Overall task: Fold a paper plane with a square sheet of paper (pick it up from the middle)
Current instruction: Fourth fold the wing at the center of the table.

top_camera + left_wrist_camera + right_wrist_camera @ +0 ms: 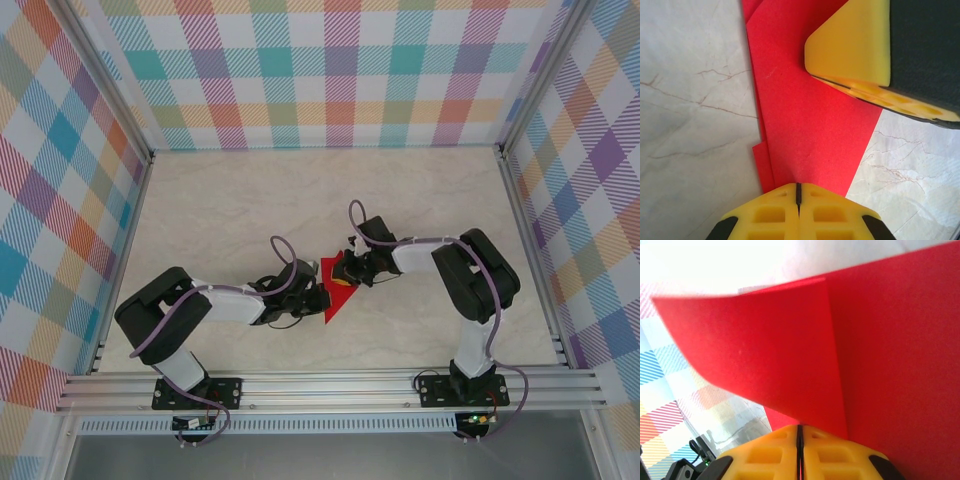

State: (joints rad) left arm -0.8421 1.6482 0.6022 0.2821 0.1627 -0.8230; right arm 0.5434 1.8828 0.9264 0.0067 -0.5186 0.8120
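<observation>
Item: sheet of paper, bright red, matte, partly folded; from above it reads as a narrow triangle with its point toward the arm bases, lying near the middle of the surface, slightly toward the near edge, between the two tools; the left wrist view shows overlapping layers with a stepped edge along the left side, the broad face flat against the surface; the right wrist view shows one flap raised and curling away from a straight crease. Left tool: yellow fingers pressed together with only a thin seam between them, tips at the near edge of the paper; whether a layer is caught in them cannot be told. Right tool: fingers likewise together, tips meeting the red paper at the foot of the raised flap; a grip on the paper cannot be confirmed; one of its yellow fingers lies over the far part of the sheet in the left wrist view. Surface: pale, marble-veined. Surround: plaid-patterned walls on three sides; metal rail along the near edge, carrying both arm bases.
</observation>
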